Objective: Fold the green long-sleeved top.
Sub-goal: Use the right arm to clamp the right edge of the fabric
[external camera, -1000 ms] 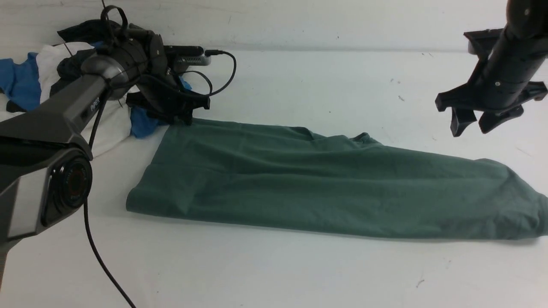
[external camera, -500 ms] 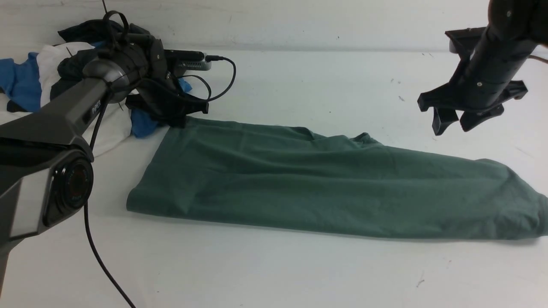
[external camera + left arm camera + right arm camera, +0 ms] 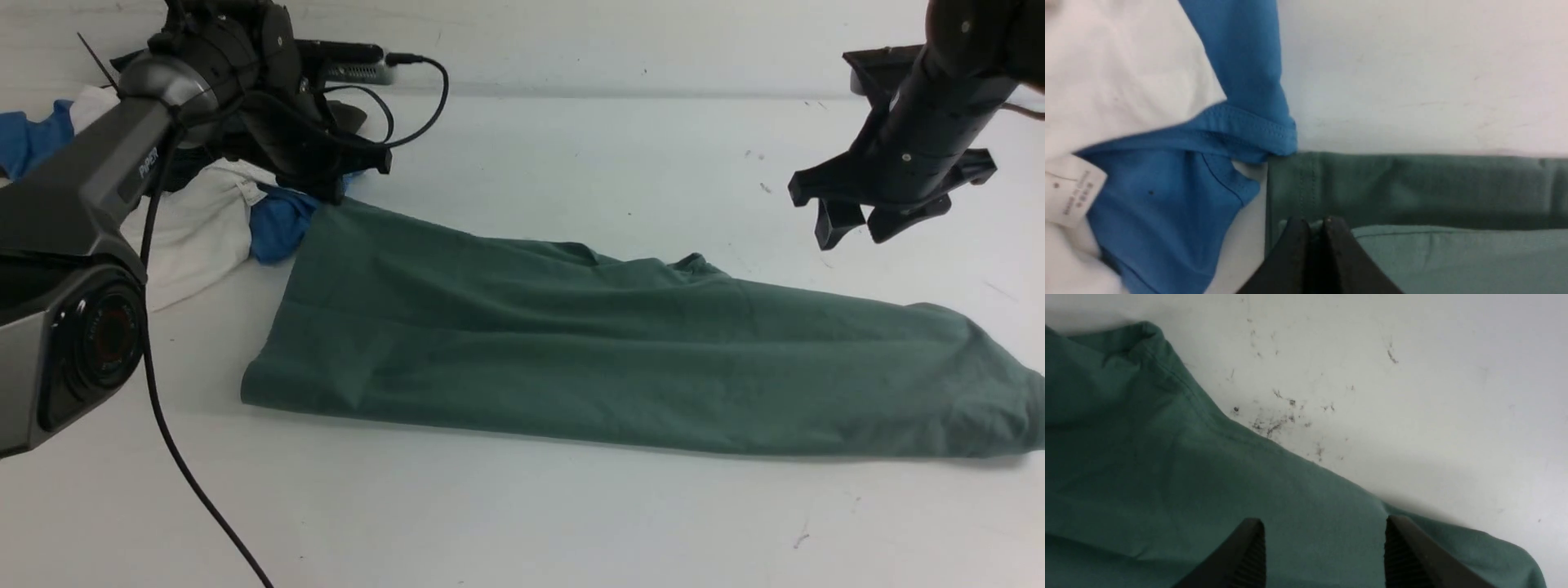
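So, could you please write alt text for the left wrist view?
The left end effector, jaws shut, pinches a corner of the green long-sleeved top over a white table. A blue garment and a white garment lie beside it.

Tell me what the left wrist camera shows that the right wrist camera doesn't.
Only left wrist: a blue garment, a white garment with its label, and the left gripper shut on the green long-sleeved top. Only right wrist: the right gripper open over that top, and dark specks on the table. Both: green top, white table.
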Robot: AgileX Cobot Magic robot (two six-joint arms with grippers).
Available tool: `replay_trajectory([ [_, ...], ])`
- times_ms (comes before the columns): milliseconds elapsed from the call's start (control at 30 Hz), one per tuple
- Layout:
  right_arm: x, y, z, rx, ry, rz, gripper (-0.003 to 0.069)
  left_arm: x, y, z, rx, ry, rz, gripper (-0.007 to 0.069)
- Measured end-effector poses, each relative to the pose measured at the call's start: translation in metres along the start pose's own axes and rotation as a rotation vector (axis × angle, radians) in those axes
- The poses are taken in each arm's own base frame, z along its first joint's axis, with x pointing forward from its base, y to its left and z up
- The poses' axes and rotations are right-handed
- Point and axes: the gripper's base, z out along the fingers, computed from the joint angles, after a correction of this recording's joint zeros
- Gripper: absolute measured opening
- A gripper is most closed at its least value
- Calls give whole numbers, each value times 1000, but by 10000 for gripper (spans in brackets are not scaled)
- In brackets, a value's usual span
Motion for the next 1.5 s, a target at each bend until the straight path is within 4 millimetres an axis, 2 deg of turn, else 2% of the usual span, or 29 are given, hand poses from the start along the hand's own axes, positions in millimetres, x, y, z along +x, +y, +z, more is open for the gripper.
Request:
replay_trajectory([
  [267,0,1,0,1,-5,-4,376,-12,7,-1,-68,-130,10,13],
  [467,-1,2,0,-3,-13,-5,376,-10,20,8,-143,-127,-20,12],
  [700,0,15,-1,-44,-6,-35,376,-9,21,12,-148,-137,-31,22],
  [867,5,14,-1,-44,56,-48,376,-11,24,12,-172,-151,-37,106],
  [933,4,14,-4,-44,57,-51,376,-10,26,10,-203,-138,-28,183],
  [1033,3,13,-8,-32,46,-55,376,-10,29,3,-232,-121,-21,242],
  [1100,3,12,-15,-31,32,-54,376,-11,30,-13,-249,-108,-28,290],
  [1167,3,11,-26,-30,12,-45,376,-11,30,-34,-249,-75,-48,299],
  [1233,8,7,-37,-27,1,-21,376,-7,26,-49,-217,-10,-61,266],
  [1300,17,-3,-42,-25,12,6,376,-2,20,-56,-155,63,-41,183],
  [1367,33,-26,-42,-11,51,86,376,2,12,-55,-58,100,-15,70],
  [1433,42,-39,-39,-7,76,135,376,4,8,-52,-16,118,-2,38],
  [1500,67,-74,-27,18,155,263,377,18,1,-41,70,187,22,1],
])
